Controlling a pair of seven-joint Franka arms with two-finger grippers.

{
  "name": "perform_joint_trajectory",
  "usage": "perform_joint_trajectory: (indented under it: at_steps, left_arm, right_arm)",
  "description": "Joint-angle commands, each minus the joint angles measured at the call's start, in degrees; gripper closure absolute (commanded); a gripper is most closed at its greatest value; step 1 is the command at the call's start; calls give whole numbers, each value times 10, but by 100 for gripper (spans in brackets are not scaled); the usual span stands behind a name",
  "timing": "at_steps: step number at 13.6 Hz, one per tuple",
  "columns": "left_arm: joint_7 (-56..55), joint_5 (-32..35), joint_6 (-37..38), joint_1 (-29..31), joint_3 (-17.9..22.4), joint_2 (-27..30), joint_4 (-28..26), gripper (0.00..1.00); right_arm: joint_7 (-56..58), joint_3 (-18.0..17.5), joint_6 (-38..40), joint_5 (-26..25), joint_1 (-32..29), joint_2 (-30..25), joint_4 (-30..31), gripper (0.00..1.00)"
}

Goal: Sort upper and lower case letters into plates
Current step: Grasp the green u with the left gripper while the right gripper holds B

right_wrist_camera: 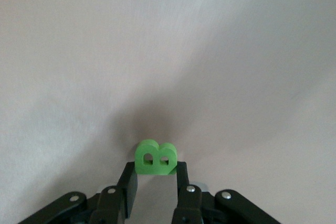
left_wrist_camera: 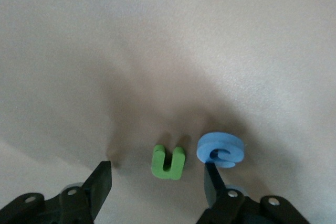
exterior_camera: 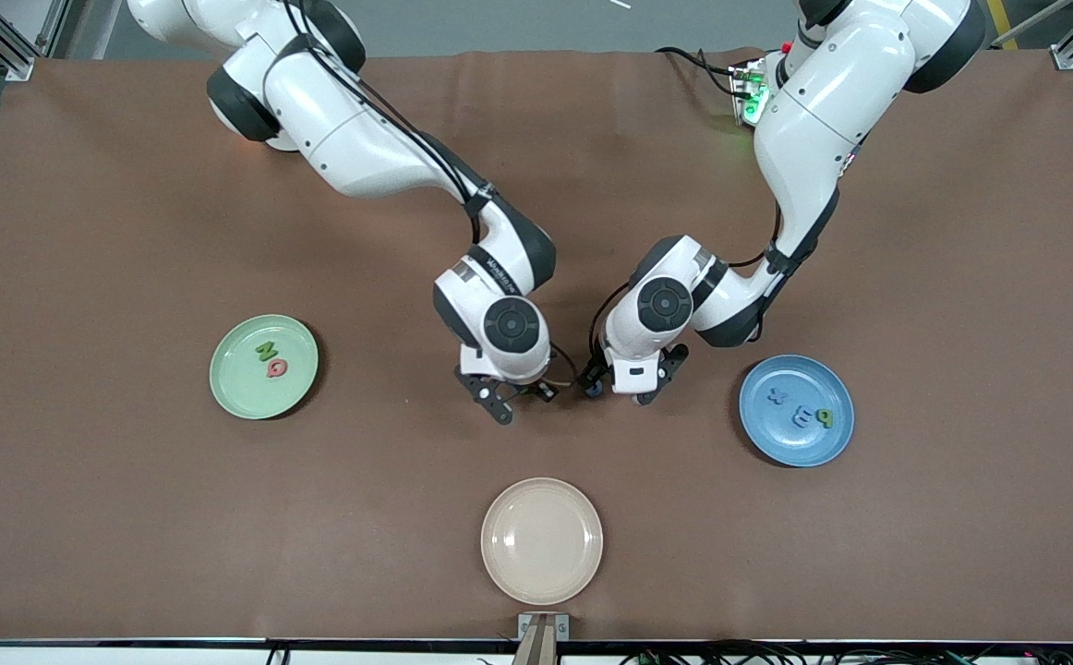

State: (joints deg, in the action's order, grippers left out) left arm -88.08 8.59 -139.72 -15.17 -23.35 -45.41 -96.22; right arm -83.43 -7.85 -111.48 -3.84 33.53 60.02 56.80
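Right wrist view first: the right gripper (right_wrist_camera: 156, 178) has its fingers drawn in against the two flanks of a green B (right_wrist_camera: 155, 158), and it looks clamped on that letter just above the brown table (right_wrist_camera: 168, 51). This piece looks like chunky foam, so I'd judge it very light, a bit springy, and not fragile; the matte faces should give the pads decent friction. Squeezing across the flat outer sides, as here, seems the sensible hold, since the rounded bumps would let it squirt out.

Over in the left wrist view, the left gripper (left_wrist_camera: 157, 182) stands with its fingers spread wide, nothing held. A green u (left_wrist_camera: 168, 161) lies flat between them, and a blue curled letter (left_wrist_camera: 220, 149) sits just beside it, close to one fingertip. That crowding is the risk: a closing finger may nudge the blue one. Taking the u across its two upright arms looks best.

From the front view, both grippers hang low, farther from the camera than the cream plate (exterior_camera: 542, 540). Toward the right arm's end of the table from that plate sits the mint green plate (exterior_camera: 264, 367), holding a green and a pink-red letter; toward the left arm's end, the blue plate (exterior_camera: 797, 410) carries three.
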Motion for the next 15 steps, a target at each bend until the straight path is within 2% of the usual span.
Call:
perform_joint_trajectory:
  at_steps: [1,3,6,7,10,13,14,15]
  left_arm:
    - [-14,-1,9,1,1,9,-24,23]
    - [-13,-1,9,1,2,8,-24,24]
    - [-6,0,9,6,2,7,-21,24]
    - [-5,2,9,7,2,6,-20,30]
    - [-3,2,9,8,5,5,-20,50]
    - [-5,2,9,9,6,8,-15,88]
    - [-6,2,9,11,7,11,-13,97]
    - [-6,2,10,17,7,20,-8,99]
  right_arm:
    - [90,-8,80,-10,-46,-68,29,100]
    - [167,-6,74,-23,-84,-124,110,100]
    - [308,-7,-73,-30,-165,-254,344,100]
    - [357,-7,-127,-31,-194,-285,417,100]
    - [458,-7,-237,-31,-260,-341,559,100]
    - [550,-8,-241,-30,-319,-379,603,100]
    - [564,-8,-245,-30,-329,-389,620,100]
    - [576,-8,-245,-29,-343,-393,631,100]
